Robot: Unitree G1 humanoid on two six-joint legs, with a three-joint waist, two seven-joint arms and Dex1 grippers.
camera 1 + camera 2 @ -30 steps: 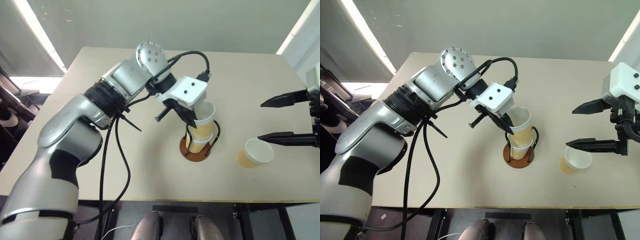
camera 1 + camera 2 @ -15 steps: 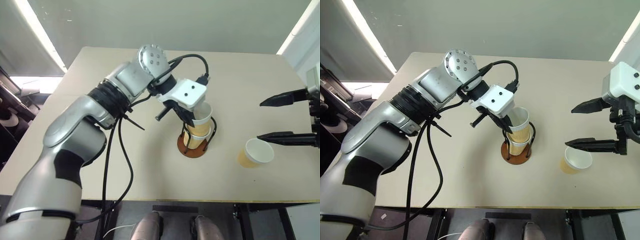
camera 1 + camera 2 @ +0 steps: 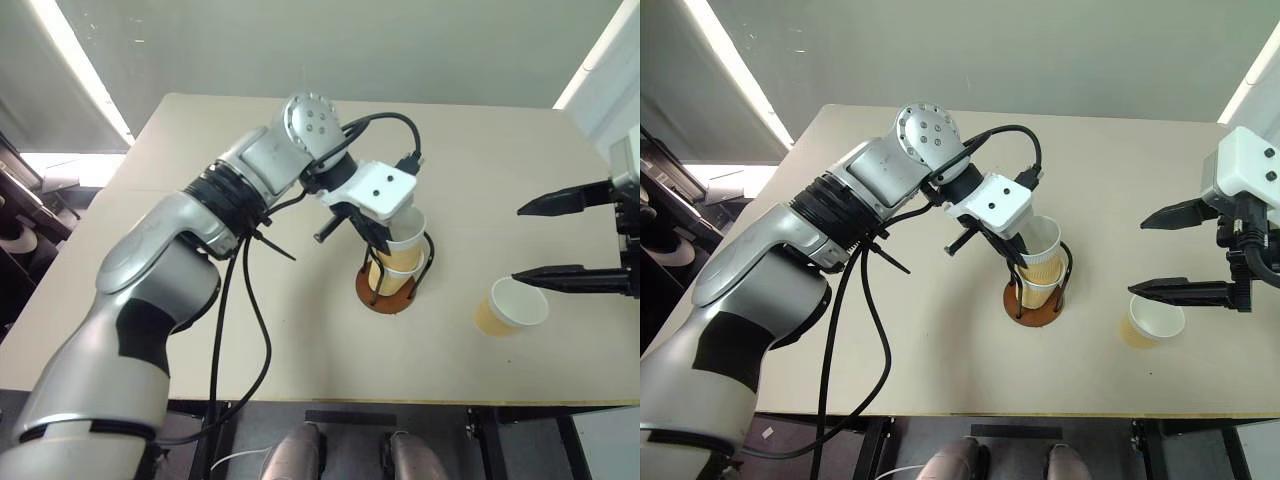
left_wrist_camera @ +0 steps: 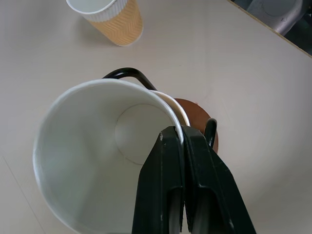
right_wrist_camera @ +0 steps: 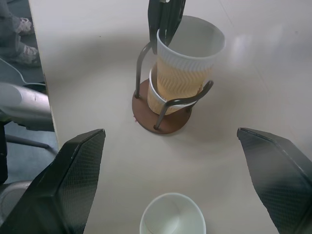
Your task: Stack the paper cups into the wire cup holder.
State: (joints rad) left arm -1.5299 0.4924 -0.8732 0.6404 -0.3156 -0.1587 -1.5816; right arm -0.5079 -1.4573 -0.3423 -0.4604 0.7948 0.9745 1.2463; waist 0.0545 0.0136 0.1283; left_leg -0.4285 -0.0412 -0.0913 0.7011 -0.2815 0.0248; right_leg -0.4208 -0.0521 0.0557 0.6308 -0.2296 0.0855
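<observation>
Ribbed cup (image 3: 404, 243) sunk deeper (wire holder (image 3: 390, 290)).

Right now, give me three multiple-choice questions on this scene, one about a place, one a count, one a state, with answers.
1. Where does the lone tan paper cup stand?
A. on the beige table
B. in the holder
C. on the floor

2. How many cups sit inside the black-wire, brown-base cup holder?
A. none
B. two
C. three

3. The left gripper is:
A. wide open
B. shut on the upper cup's rim
C. holding the holder

Answers: 1 A, it stands apart under the open right gripper. 2 B, one nested in another. 3 B, fingers pinch its rim.
</observation>
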